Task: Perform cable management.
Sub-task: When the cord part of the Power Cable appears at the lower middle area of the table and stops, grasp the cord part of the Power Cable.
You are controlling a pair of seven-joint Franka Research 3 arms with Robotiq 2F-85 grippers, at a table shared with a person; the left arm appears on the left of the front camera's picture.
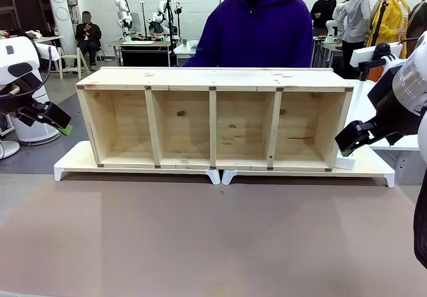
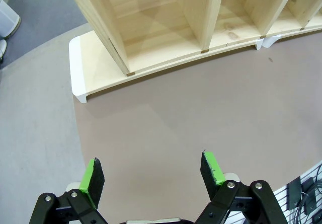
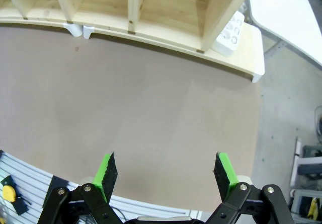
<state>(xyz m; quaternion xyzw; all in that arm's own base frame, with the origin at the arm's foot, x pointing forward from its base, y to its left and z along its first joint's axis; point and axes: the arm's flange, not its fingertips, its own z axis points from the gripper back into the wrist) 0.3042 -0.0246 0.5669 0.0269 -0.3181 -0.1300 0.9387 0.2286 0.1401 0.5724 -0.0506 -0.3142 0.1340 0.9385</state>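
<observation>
Evidently the job is at its opening step: nothing is gripped yet. The left gripper [image 2: 153,176] is spread wide above the bare tabletop [image 2: 201,123], and the right gripper [image 3: 166,176] likewise, both empty. The wooden shelf [image 1: 213,120] is set across the far side, w/ a white socket block [image 3: 229,30] at its right end. Where the cable lies can't be told. Next, it must be located, then approached w/ jaws apart.

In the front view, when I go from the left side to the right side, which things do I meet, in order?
left gripper → wooden shelf → right gripper
</observation>
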